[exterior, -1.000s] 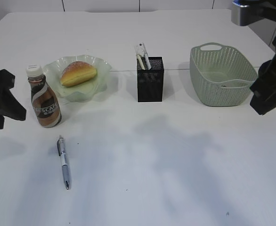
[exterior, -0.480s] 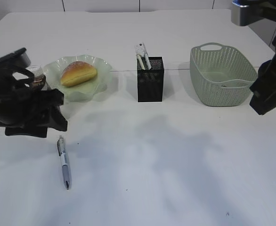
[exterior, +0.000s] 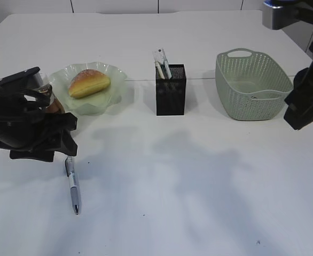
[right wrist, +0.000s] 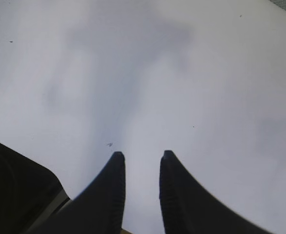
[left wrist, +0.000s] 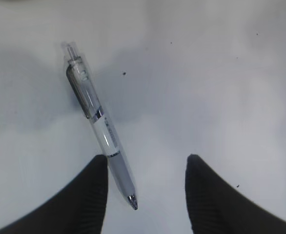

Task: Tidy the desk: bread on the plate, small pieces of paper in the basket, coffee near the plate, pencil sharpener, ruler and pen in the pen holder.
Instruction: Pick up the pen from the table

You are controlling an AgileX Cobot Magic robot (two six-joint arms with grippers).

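From the exterior, the black left arm (exterior: 28, 125) hides most of the brown coffee bottle (exterior: 54, 105) beside the pale green scalloped plate (exterior: 106, 98) holding the golden bread roll (exterior: 88, 83). The left wrist view shows the left gripper (left wrist: 145, 168) spread open above the white table (left wrist: 221, 97), its left finger touching or overlapping the grey-and-white click pen (left wrist: 101, 129). In the right wrist view, the right gripper (right wrist: 140, 161) hangs slightly parted, empty, over bare tabletop.

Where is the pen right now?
The pen lies on the table's front left in the exterior view, just below the left gripper, in front of the plate.

No words, brands or numbers can be read; the print on the pen (left wrist: 100, 127) barrel is too small to make out.
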